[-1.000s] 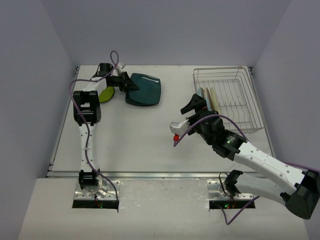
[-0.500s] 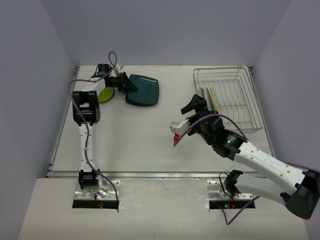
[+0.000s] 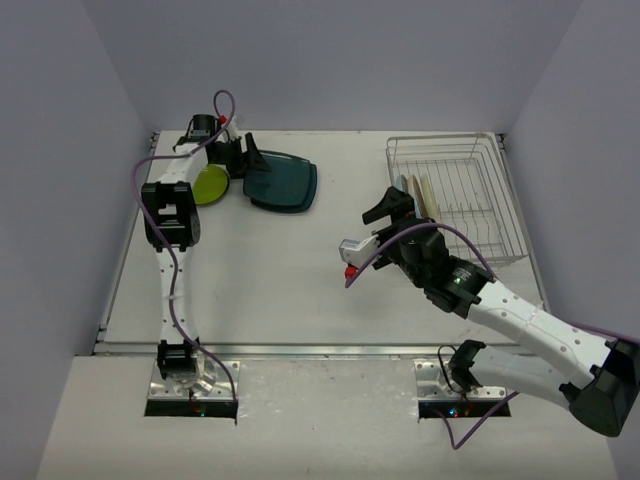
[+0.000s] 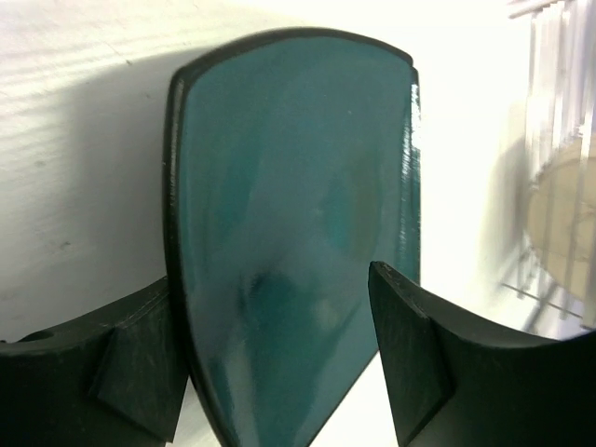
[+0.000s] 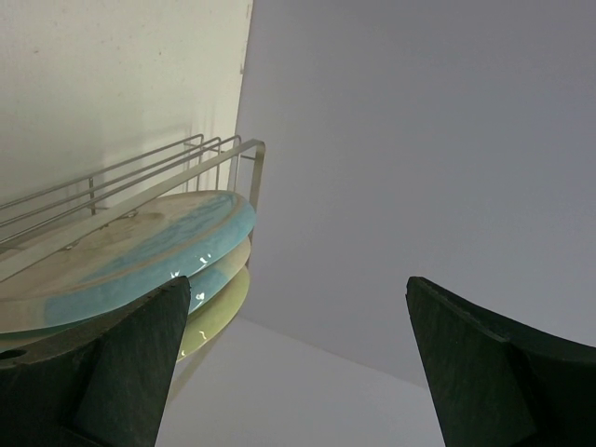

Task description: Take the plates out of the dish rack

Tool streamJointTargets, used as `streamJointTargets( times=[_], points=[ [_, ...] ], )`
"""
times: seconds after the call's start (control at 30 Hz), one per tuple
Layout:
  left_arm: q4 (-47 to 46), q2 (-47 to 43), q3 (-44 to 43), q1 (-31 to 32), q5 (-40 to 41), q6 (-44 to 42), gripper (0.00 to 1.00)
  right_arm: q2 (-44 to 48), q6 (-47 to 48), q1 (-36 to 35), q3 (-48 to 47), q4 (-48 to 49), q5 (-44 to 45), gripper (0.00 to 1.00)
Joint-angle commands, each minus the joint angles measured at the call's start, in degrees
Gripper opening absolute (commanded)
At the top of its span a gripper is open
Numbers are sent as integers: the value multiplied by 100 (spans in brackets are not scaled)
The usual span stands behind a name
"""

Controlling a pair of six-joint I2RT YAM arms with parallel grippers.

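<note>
Pale lavender walls closed in a white desk (image 3: 300,280) on three sides. At the far left corner the left arm was stretched out, its end effector (image 3: 246,160) at the left edge of a dark teal rounded-square plate (image 3: 285,185). In the left wrist view its two dark fingers (image 4: 112,372) stood wide apart, with the narrow end of the teal plate between them. The left finger was against the plate's rim, but I could not tell whether either one pressed on it. A small lime-green plate (image 3: 208,186) lay just left of the teal one, under the arm, and the two had a narrow gap between their edges.

The silver wire dish rack (image 3: 470,195) sat at the far right of the desk, with a few plates (image 3: 415,195) standing on edge in its left end. The right end effector (image 3: 390,203) hung just left of them, its fingers spread and gripping nothing. From its wrist camera the nearest plate was a cream one with light blue on it (image 5: 130,251). A pale one sat behind it, then a yellow-green one (image 5: 219,312), all leaning against the rack's wires.
</note>
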State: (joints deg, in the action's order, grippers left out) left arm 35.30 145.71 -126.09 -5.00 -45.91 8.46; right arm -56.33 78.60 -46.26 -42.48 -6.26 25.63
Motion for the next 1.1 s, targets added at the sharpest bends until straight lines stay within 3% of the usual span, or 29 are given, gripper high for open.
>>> streamJointTargets(
  times=[0.0, 0.4, 0.73, 1.07],
  points=[
    [249, -669, -262, 147, 1051, -731, 69, -23, -222, -10, -205, 181, 114, 99],
    [451, -878, 287, 649, 1673, -987, 69, 52, -318, -15, -155, 168, 144, 99],
    [369, -910, 315, 728, 1842, -909, 71, 170, -418, -15, -119, 52, 235, 99],
    [-82, -1530, 798, 703, 2218, -948, 71, 263, -512, -12, -44, 8, 270, 99]
  ],
)
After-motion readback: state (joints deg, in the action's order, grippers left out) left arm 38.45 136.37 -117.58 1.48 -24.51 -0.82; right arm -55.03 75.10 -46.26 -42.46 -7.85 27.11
